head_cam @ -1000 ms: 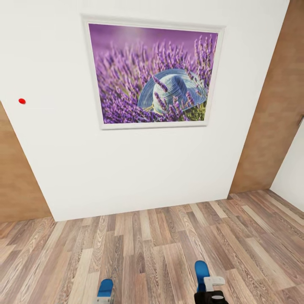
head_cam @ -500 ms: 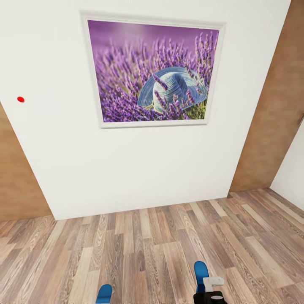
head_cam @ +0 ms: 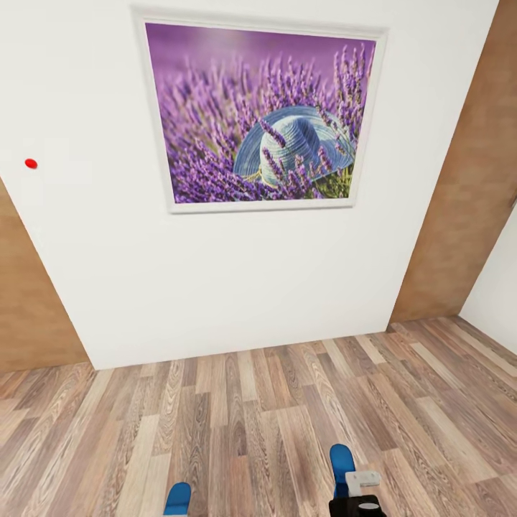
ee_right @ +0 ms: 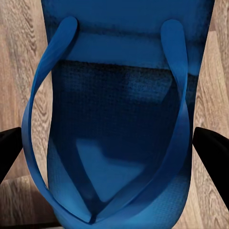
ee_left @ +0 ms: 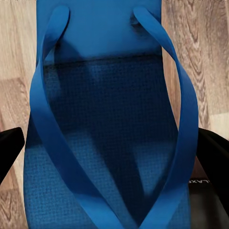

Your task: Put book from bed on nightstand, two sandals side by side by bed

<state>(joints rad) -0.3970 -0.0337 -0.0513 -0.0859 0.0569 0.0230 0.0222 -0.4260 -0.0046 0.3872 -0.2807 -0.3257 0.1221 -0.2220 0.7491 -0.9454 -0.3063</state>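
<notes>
I am in the bedroom, facing a white wall. Each hand holds one blue sandal. My left gripper point(ee_left: 112, 164) is shut on a sandal point(ee_left: 105, 119), whose sole and two straps lie between the black fingers point(ee_left: 9, 150). My right gripper point(ee_right: 114, 152) is shut on the other sandal point(ee_right: 124, 119) in the same way. In the head view the heel ends of both sandals, left point(head_cam: 178, 497) and right point(head_cam: 342, 462), poke up at the bottom edge above the wood floor. The book, the bed and the nightstand are out of view.
A framed lavender picture point(head_cam: 258, 115) hangs on the white wall point(head_cam: 237, 287) straight ahead. Brown wooden doors stand at the left point(head_cam: 29, 309) and the right point(head_cam: 467, 194). Light wood-plank floor point(head_cam: 273, 409) lies between me and the wall.
The whole head view has shifted a little, with the picture now slightly larger and higher, so the camera has moved. Both sandals stay in the same grip.
</notes>
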